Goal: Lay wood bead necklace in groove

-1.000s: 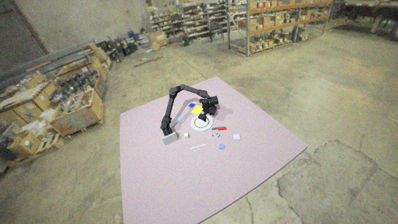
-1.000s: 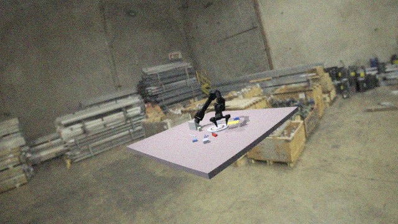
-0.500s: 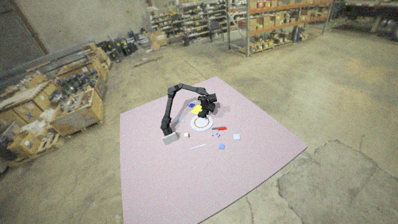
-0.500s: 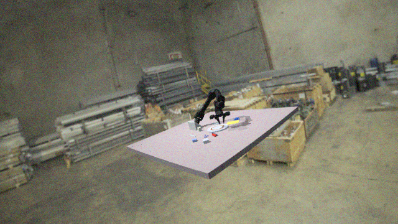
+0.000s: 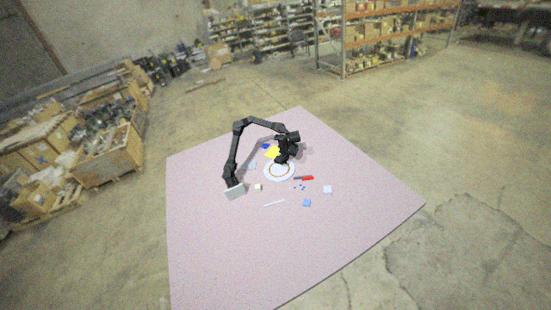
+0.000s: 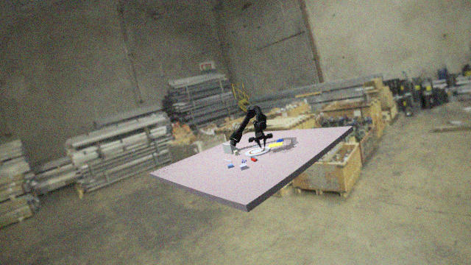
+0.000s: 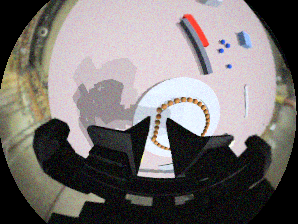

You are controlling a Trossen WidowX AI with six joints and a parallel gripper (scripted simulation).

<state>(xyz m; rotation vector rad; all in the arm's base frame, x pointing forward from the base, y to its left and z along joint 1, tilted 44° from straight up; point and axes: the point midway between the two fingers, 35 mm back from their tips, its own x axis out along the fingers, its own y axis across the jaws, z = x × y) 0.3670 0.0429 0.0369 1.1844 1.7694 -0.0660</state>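
The bead necklace point(image 5: 279, 176) point(image 7: 207, 117), a loop of orange-brown beads, lies on the round white bead board point(image 5: 292, 170) point(image 6: 268, 151) point(image 7: 200, 90). Its far side is rounded in the wrist view, while its left side runs straighter and bends near the fingers. Whether the beads sit in the groove is too small to tell. My gripper point(image 5: 281, 163) point(image 6: 262, 149) point(image 7: 158, 119) points down at the board, partly open with a narrow gap. The left-side beads show in the gap between the fingertips, not pinched. The fingers hide part of the necklace's near side.
A red bar point(image 5: 307, 178) point(image 7: 195, 30) and a dark grey bar point(image 7: 197, 47) lie beside the board. Several small blue beads, a blue block point(image 5: 306, 202) point(image 7: 244, 39), a pale block point(image 5: 327, 189) and a white stick point(image 5: 274, 202) point(image 7: 246, 100) lie beyond. A yellow sheet point(image 5: 271, 152) is behind.
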